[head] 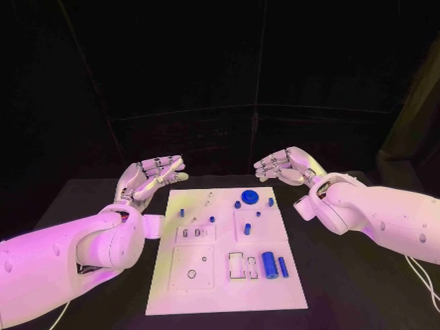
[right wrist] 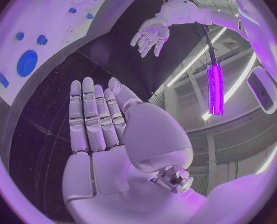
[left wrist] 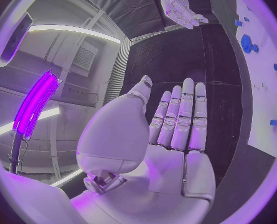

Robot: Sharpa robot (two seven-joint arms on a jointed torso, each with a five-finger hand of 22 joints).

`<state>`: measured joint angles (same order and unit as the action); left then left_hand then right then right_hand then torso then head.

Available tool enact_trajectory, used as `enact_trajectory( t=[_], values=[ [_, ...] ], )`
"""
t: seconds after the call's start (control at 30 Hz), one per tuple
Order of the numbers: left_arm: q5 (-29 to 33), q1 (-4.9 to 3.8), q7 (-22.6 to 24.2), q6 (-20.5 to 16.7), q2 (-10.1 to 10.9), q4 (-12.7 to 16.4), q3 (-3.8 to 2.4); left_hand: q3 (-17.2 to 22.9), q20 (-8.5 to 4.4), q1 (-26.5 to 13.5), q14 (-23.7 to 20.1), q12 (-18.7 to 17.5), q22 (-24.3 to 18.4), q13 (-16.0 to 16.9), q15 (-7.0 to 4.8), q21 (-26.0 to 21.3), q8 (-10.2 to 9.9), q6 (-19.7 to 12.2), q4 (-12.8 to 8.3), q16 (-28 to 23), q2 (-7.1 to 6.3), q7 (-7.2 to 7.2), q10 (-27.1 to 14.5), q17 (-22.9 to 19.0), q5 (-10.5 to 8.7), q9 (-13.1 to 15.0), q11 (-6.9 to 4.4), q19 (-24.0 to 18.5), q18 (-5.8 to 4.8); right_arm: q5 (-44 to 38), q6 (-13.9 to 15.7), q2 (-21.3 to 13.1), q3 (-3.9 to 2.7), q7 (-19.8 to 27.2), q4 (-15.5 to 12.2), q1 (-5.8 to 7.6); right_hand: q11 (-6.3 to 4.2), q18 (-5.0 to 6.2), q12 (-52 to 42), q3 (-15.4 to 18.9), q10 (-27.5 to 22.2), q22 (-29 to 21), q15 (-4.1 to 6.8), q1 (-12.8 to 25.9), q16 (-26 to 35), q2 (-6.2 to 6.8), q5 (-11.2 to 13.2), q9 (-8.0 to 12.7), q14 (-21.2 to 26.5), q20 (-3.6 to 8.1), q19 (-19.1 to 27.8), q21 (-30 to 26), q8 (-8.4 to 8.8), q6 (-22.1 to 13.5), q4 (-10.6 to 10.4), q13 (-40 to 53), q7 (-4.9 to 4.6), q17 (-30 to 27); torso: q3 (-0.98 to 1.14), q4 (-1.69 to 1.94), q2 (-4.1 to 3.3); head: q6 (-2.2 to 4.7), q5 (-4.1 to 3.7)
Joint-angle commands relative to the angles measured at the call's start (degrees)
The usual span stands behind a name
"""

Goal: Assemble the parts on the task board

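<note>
Left hand (head: 152, 173) and right hand (head: 287, 166) both empty, fingers apart and nearly straight, raised off the bench (head: 91, 199) flanking the far end of the task board (head: 225, 285). Board's long axis runs away from the robot. Blue cylinder (head: 269, 264) lies lengthwise near its near end; round blue part (head: 249, 196) at far end.

A: The task board (head: 227, 275) carries several small blue parts near its upper middle in the head view, among them short cylinders and a round disc. The slots at its lower middle can be made out too.

B: In the left wrist view the board (left wrist: 262, 84) is cut off by the circle's right rim. In the right wrist view it (right wrist: 63, 25) is cut at the upper left.

A: The far edge of the surface (head: 81, 192) fades into darkness at the frame's middle.
</note>
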<state>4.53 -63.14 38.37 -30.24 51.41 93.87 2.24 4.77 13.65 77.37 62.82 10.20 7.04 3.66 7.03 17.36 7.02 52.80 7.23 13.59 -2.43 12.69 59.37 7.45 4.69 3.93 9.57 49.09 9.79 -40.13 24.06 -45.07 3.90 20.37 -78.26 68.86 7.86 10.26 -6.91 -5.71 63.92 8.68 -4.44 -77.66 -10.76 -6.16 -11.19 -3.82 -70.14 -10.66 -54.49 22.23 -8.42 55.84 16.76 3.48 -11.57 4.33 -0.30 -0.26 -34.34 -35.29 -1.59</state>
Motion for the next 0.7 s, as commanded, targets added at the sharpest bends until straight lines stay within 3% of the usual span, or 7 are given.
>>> enact_trajectory(
  t=[0.03, 0.2, 0.27, 0.4, 0.47, 0.63, 0.7],
  values=[
    [-2.4, -0.11, 0.5, 2.9, 0.4, 1.2, -0.04, 0.0, -0.05, 0.3, 0.7, -0.4, -0.2, 0.1, -0.21, -0.2, -0.4, 0.7, -0.6, -0.6, 0.56, -0.06, 0.8, 0.2, -0.21, -0.1, -0.19, 0.8, 0.85, -18.0, -1.9, 0.8, -0.15, -7.1, 1.2, 1.31, -0.45, 0.05, 1.3, -0.9, 1.7, 1.5, 0.90, 0.2, 0.2, 1.40, -0.2, 0.1, -2.9, 1.19, -1.9, 3.0, 0.87, 1.2, -0.1, 0.0, 0.30, 0.3, -0.18, 0.72, -2.07, 0.35, -0.34],
    [-2.6, -0.11, 0.6, 3.6, 1.1, 3.1, -0.05, 0.0, -0.09, 0.4, 0.9, -0.7, -0.4, 0.1, -0.24, -0.4, -0.5, 1.0, -0.8, -0.9, 0.71, -0.14, 1.0, 0.3, -0.21, -0.1, -0.24, 0.9, 0.83, -29.9, -4.3, 2.5, -1.18, -14.0, 2.9, 2.75, -1.28, 0.28, 2.4, -1.2, 3.3, 4.3, 2.50, 0.7, -1.7, 2.58, 0.2, 0.0, -9.3, 2.87, -5.5, 8.3, 1.76, 2.2, -0.3, 0.1, 0.75, 1.7, -0.47, 1.49, -3.84, 0.94, -0.86],
    [-2.7, -0.11, 0.5, 3.8, 1.2, 3.8, -0.05, 0.0, -0.10, 0.4, 0.9, -0.8, -0.4, 0.1, -0.24, -0.4, -0.5, 1.0, -0.9, -1.0, 0.76, -0.14, 1.0, 0.3, -0.22, -0.1, -0.24, 0.9, 0.82, -33.7, -5.5, 3.2, -1.41, -16.1, 3.4, 3.10, -1.70, 0.25, 2.7, -1.2, 4.1, 5.6, 3.17, 0.9, -2.8, 2.97, 0.2, 0.0, -11.9, 3.63, -6.9, 10.7, 2.03, 2.7, -0.3, 0.1, 1.06, 2.5, -0.60, 1.84, -4.75, 1.45, -1.06],
    [-2.7, -0.11, 0.3, 4.2, 1.4, 4.6, -0.05, -0.1, -0.09, 0.3, 0.8, -1.0, -0.5, 0.0, -0.19, -0.6, -0.6, 1.1, -1.0, -1.2, 0.82, -0.10, 1.0, 0.3, -0.23, -0.1, -0.20, 0.9, 0.80, -40.1, -7.5, 4.6, -1.69, -19.3, 4.2, 3.51, -2.09, 0.18, 3.3, -1.4, 4.5, 7.8, 4.01, 1.7, -5.2, 3.70, 0.2, 0.1, -15.8, 4.59, -8.4, 14.6, 2.84, 3.1, -0.4, 0.1, 1.37, 4.3, -0.77, 2.23, -5.82, 1.73, -1.37],
    [-2.7, -0.11, 0.2, 4.5, 1.4, 4.9, -0.05, -0.2, -0.06, 0.3, 0.8, -1.3, -0.7, 0.0, -0.14, -0.8, -0.7, 1.1, -1.1, -1.5, 0.87, -0.05, 1.0, 0.3, -0.24, -0.1, -0.15, 0.9, 0.79, -43.5, -8.7, 5.5, -1.78, -20.7, 4.7, 3.64, -2.22, 0.15, 3.4, -1.6, 4.1, 8.9, 4.19, 2.1, -7.3, 4.03, 0.3, 0.1, -16.4, 4.87, -8.8, 16.6, 3.40, 3.2, -0.4, 0.1, 1.39, 5.8, -0.82, 2.49, -6.45, 1.85, -1.62],
    [-2.7, -0.10, 0.1, 5.0, 1.2, 4.7, -0.05, -0.3, -0.03, 0.1, 0.8, -1.5, -0.8, 0.0, -0.09, -0.9, -0.9, 1.1, -1.2, -1.7, 0.90, 0.06, 1.0, 0.3, -0.24, -0.2, -0.08, 0.8, 0.77, -47.8, -10.9, 6.8, -1.87, -22.2, 5.7, 3.75, -2.05, 0.24, 3.2, -1.9, 1.8, 10.6, 3.94, 2.1, -11.1, 4.96, 0.6, 0.1, -16.2, 5.31, -8.7, 19.5, 4.53, 2.5, -0.4, 0.1, 1.64, 8.4, -0.84, 2.78, -7.14, 1.87, -1.94],
    [-2.7, -0.10, 0.1, 5.2, 1.2, 4.6, -0.05, -0.3, -0.02, 0.1, 0.8, -1.5, -0.8, 0.0, -0.08, -0.9, -0.9, 1.1, -1.3, -1.8, 0.91, 0.07, 1.0, 0.3, -0.24, -0.2, -0.06, 0.8, 0.77, -49.4, -12.0, 7.2, -1.89, -22.7, 6.0, 3.78, -1.83, 0.21, 3.1, -2.1, 0.6, 12.3, 3.97, 2.7, -17.1, 5.02, 0.9, 0.1, -16.1, 5.33, -9.1, 22.4, 4.71, 2.2, -0.5, 0.1, 1.80, 11.8, -0.88, 2.93, -7.36, 1.71, -2.29]
  ],
)
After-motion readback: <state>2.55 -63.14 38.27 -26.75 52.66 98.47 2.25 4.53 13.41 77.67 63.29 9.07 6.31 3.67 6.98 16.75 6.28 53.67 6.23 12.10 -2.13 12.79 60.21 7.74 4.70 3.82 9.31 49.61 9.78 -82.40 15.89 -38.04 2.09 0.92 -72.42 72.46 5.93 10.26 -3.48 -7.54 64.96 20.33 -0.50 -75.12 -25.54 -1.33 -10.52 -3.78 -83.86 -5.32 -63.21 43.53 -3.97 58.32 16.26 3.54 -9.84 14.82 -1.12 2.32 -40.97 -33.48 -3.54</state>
